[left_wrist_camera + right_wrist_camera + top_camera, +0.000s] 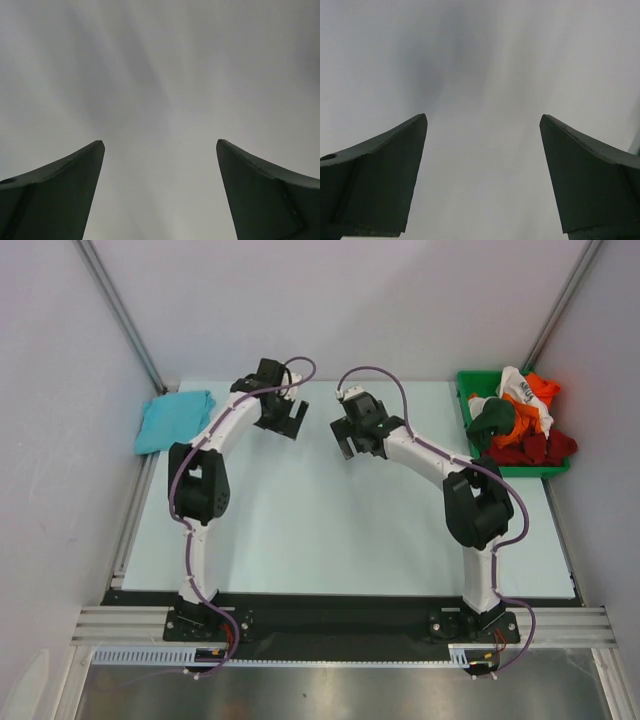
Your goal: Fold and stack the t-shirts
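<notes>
Both arms hover over the table (320, 540), left gripper (160, 141) and right gripper (483, 115) spread wide, holding nothing. A folded teal shirt (174, 420) lies far left; cream shirt (526, 392), orange shirt (545, 388) and red shirt (535, 449) crowd the bin (466, 390) far right, the cream shirt's print too small to read.

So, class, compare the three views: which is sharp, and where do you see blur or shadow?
Top external: sharp and evenly lit, with no harsh shadows on the table. Left wrist: the left tool frames a grey surface with soft streaky smears and no detail. Right wrist: the same around the right tool.
</notes>
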Robot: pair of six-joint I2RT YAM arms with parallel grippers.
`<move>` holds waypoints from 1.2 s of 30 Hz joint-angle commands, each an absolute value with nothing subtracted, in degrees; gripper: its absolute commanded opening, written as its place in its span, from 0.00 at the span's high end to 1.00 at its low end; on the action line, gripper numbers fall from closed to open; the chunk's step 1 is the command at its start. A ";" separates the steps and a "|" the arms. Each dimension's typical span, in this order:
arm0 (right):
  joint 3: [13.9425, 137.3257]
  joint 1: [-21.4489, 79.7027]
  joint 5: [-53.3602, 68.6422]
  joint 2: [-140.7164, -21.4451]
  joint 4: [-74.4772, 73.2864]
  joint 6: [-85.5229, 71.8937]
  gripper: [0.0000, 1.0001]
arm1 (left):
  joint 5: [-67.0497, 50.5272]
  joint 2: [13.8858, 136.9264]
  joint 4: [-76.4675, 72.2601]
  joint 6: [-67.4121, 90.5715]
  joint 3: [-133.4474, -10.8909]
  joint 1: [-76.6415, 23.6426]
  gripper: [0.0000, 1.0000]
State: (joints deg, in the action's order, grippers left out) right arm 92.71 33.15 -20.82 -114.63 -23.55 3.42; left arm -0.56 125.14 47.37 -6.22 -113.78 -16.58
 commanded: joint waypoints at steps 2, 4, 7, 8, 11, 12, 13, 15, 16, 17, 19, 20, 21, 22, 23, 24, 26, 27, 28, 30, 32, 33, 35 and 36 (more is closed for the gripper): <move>95.62 34.10 -14.95 -111.88 -26.18 3.95 0.00 | 1.74 125.94 47.20 -8.87 -119.34 -20.65 0.00; 99.20 32.88 -14.33 -113.02 -28.99 2.82 0.00 | 2.11 127.00 47.98 -9.49 -120.32 -22.40 0.00; 103.08 29.11 -9.17 -112.42 -30.76 1.50 0.00 | -0.95 126.56 49.39 -10.37 -120.59 -23.12 0.00; 103.70 25.18 -7.57 -111.28 -30.59 1.15 0.00 | -0.97 125.87 49.31 -10.63 -120.32 -23.12 0.00; 106.51 16.83 -0.72 -110.83 -32.42 0.70 0.00 | -3.42 124.81 49.39 -11.34 -120.41 -22.33 0.00; 106.26 14.87 -0.18 -110.57 -32.34 0.79 0.00 | -4.04 124.46 49.22 -11.34 -120.32 -21.89 0.00; 105.74 12.59 2.35 -110.04 -32.08 0.62 0.00 | -5.70 124.11 49.22 -11.42 -120.24 -21.80 0.00; 103.89 6.35 5.08 -108.82 -31.99 0.35 0.01 | -6.94 123.49 49.57 -11.69 -120.23 -21.80 0.00; 103.36 4.68 6.49 -108.46 -31.91 0.87 0.02 | -7.99 123.57 49.74 -11.86 -120.06 -21.80 0.00; 102.66 3.44 6.07 -108.11 -32.08 1.66 0.03 | -8.26 123.84 50.09 -11.87 -119.80 -21.80 0.00; 102.57 0.36 5.45 -107.67 -32.69 3.07 0.04 | -8.26 124.10 50.18 -11.78 -119.18 -21.80 0.00; 102.39 -1.56 5.10 -107.49 -32.70 3.69 0.06 | -7.91 124.45 50.27 -11.78 -118.57 -21.88 0.00; 101.61 -3.24 4.75 -107.32 -32.26 4.82 0.08 | -7.56 124.63 50.10 -11.60 -118.30 -21.88 0.00; 101.08 -4.12 4.22 -106.88 -31.73 5.09 0.10 | -7.30 124.72 50.01 -11.43 -118.04 -21.97 0.00; 100.47 -4.91 4.13 -106.61 -30.42 5.27 0.11 | -6.69 124.98 50.01 -11.51 -117.95 -22.06 0.00; 99.85 -5.62 4.04 -106.44 -29.71 5.27 0.11 | -6.51 125.15 50.01 -11.69 -117.95 -22.32 0.00; 99.14 -7.47 3.34 -106.08 -28.83 5.54 0.13 | -6.24 125.68 50.01 -12.30 -118.47 -22.41 0.00; 99.14 -8.17 3.17 -106.26 -28.74 5.71 0.16 | -5.98 125.86 49.92 -12.39 -118.65 -22.59 0.00; 99.40 -9.48 3.51 -106.69 -28.83 6.15 0.18 | -5.98 126.12 50.01 -12.48 -118.83 -22.59 0.00; 99.93 -11.24 4.83 -107.49 -29.44 6.33 0.23 | -5.36 126.91 50.18 -12.57 -119.44 -22.85 0.00; 101.07 -13.69 5.27 -109.15 -30.14 5.98 0.24 | -4.84 127.18 49.92 -12.74 -119.53 -23.11 0.00; 101.42 -14.41 5.27 -109.60 -30.32 5.89 0.25 | -4.66 127.18 49.83 -12.83 -119.44 -23.38 0.00; 101.86 -15.99 5.45 -110.56 -30.06 6.24 0.26 | -4.04 127.26 49.57 -13.18 -119.18 -23.64 0.00; 102.04 -16.26 5.71 -111.52 -29.97 6.59 0.26 | -3.87 127.27 49.57 -13.36 -119.18 -23.90 0.00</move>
State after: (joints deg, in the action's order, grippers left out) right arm 99.37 -14.39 4.58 -109.73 -31.05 5.13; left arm -4.80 126.89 50.30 -11.68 -118.08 -22.92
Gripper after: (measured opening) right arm 0.747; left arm 0.996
